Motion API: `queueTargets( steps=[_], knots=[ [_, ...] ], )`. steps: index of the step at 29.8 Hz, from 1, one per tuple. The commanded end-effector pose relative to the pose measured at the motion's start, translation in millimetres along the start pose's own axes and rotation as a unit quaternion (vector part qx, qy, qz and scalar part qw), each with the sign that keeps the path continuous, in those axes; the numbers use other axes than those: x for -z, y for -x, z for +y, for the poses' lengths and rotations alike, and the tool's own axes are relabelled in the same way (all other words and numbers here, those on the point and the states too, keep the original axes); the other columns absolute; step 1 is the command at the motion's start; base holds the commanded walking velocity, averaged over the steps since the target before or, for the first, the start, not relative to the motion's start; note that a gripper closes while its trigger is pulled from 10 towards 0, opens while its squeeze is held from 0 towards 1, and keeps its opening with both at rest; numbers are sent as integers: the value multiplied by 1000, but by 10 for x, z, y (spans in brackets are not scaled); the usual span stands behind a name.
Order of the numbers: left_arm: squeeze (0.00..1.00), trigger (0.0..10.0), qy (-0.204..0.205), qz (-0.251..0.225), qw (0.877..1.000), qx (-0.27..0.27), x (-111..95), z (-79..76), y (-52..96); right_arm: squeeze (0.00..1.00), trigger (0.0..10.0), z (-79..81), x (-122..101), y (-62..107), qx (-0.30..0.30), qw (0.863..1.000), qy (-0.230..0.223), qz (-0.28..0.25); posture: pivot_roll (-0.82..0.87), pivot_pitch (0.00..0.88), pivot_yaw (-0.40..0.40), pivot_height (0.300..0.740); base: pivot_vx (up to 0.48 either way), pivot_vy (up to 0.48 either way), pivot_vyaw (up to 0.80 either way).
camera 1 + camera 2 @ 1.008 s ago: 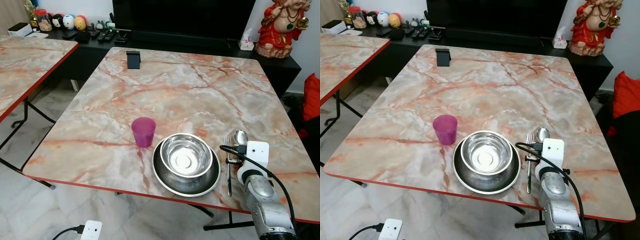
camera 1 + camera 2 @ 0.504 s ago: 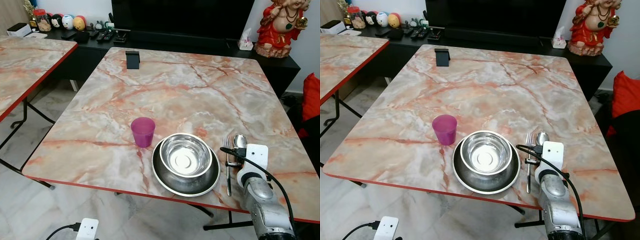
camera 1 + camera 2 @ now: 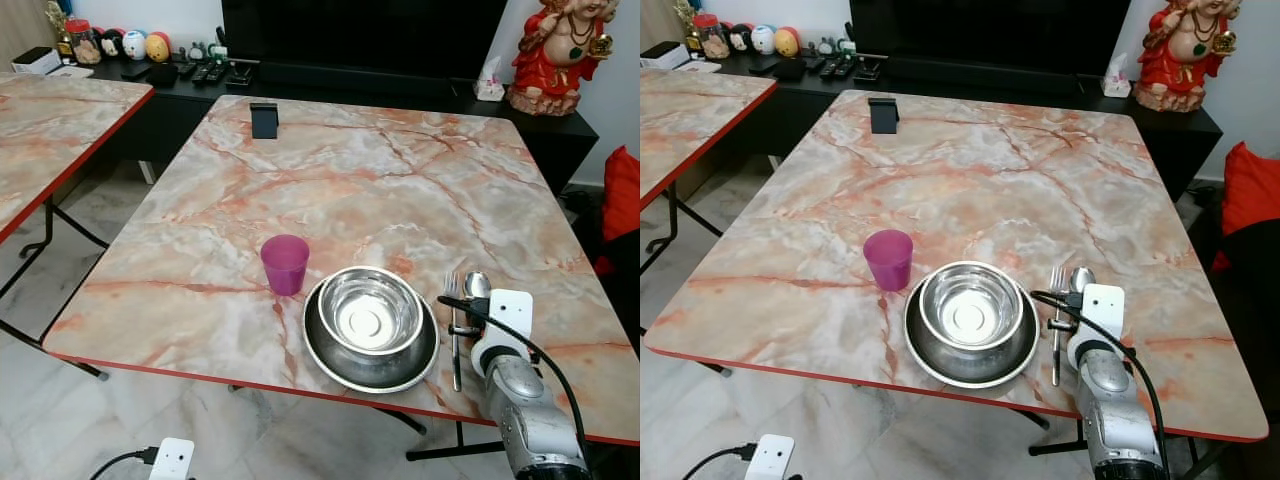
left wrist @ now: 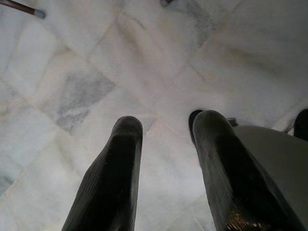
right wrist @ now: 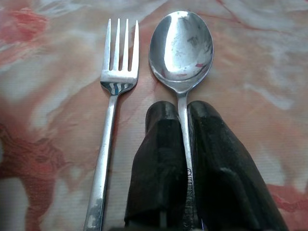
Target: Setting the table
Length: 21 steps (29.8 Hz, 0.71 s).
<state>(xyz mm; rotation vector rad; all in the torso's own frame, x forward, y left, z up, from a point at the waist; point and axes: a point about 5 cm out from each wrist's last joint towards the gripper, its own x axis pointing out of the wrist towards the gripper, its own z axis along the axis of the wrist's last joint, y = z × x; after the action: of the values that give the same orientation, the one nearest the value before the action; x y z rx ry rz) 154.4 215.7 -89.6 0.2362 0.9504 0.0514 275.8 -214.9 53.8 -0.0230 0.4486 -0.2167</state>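
Note:
A steel bowl sits in a steel plate near the front edge of the marble table. A purple cup stands just left of the plate. To the plate's right lie a fork and a spoon, side by side and flat on the table. My right gripper is shut on the spoon's handle, right behind the spoon's head. Its wrist hovers over the table's front right. My left gripper hangs open over the floor with nothing between its fingers.
A small black stand sits at the table's far left. A second marble table is to the left. A black console with small items and a red statue stand behind. The white housing of my left gripper is above the floor.
My right gripper has slid the spoon a little toward the near edge, so it lies level beside the fork. Cup, bowl and plate have not moved.

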Motion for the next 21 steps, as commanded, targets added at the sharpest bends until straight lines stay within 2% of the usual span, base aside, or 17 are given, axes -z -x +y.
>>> queueTargets(
  steps=[1, 2, 3, 4, 5, 7, 9, 10, 11, 12, 13, 14, 19, 21],
  knots=[
    [0, 10000, 2, 3, 1000, 1, -5, -40, -4, 0, 10000, 6, 112, 3, -2, 1000, -2, 28, -19, 5, -45, 740, 0, 0, 0],
    [0, 10000, 2, 2, 1000, 2, -27, -71, -10, 82, 10000, 9, 110, 2, -2, 1000, -3, 28, -20, 5, -44, 740, 0, 0, 0],
    [0, 10000, 2, 2, 1000, 3, -46, -95, -15, 612, 10000, 14, 107, 1, -4, 1000, -5, 27, -20, 5, -44, 740, 0, 0, 0],
    [0, 10000, 1, 1, 1000, 3, -60, -109, -18, 827, 10000, 21, 101, 1, -4, 1000, -5, 27, -20, 5, -44, 740, 0, 0, 0],
    [0, 10000, 2, 1, 1000, 4, -67, -114, -20, 906, 10000, 22, 99, 1, -5, 1000, -5, 27, -20, 5, -44, 740, 0, 0, 0],
    [0, 10000, 2, 0, 1000, 4, -76, -119, -22, 847, 10000, 20, 96, 0, -3, 1000, -3, 27, -20, 4, -45, 740, 0, 0, 0],
    [0, 10000, 2, 0, 1000, 4, -81, -117, -24, 624, 10000, 13, 90, -3, -1, 1000, -2, 26, -20, 4, -45, 740, 0, 0, 0],
    [0, 10000, 2, 0, 1000, 3, -82, -116, -24, 624, 10000, 12, 87, -4, 0, 1000, -1, 26, -20, 4, -43, 740, 0, 0, 0],
    [0, 10000, 2, 0, 1000, 3, -81, -112, -24, 110, 10000, 4, 81, -8, 1, 1000, -1, 25, -20, 3, -44, 740, 0, 0, 0],
    [0, 10000, 2, 0, 1000, 3, -81, -112, -24, 110, 10000, 4, 81, -8, 1, 1000, -1, 25, -20, 3, -44, 740, 0, 0, 0],
    [0, 10000, 2, -1, 1000, 2, -79, -104, -23, 16, 10000, -2, 75, -10, 2, 1000, 0, 24, -19, 2, -45, 740, 0, 0, 0],
    [0, 10000, 2, -1, 1000, 1, -71, -82, -22, 0, 10000, -4, 72, -11, 3, 1000, 1, 24, -19, 2, -45, 740, 0, 0, 0],
    [0, 10000, 2, 0, 1000, 0, -44, -26, -14, 0, 10000, -2, 58, -13, 5, 1000, 2, 20, -17, 1, -45, 740, 0, 0, 0],
    [0, 10000, 3, 0, 1000, -2, -30, -1, -10, 0, 10000, -5, 14, -17, 9, 1000, 8, 2, -16, 0, -45, 740, 0, 0, 0]
  ],
)
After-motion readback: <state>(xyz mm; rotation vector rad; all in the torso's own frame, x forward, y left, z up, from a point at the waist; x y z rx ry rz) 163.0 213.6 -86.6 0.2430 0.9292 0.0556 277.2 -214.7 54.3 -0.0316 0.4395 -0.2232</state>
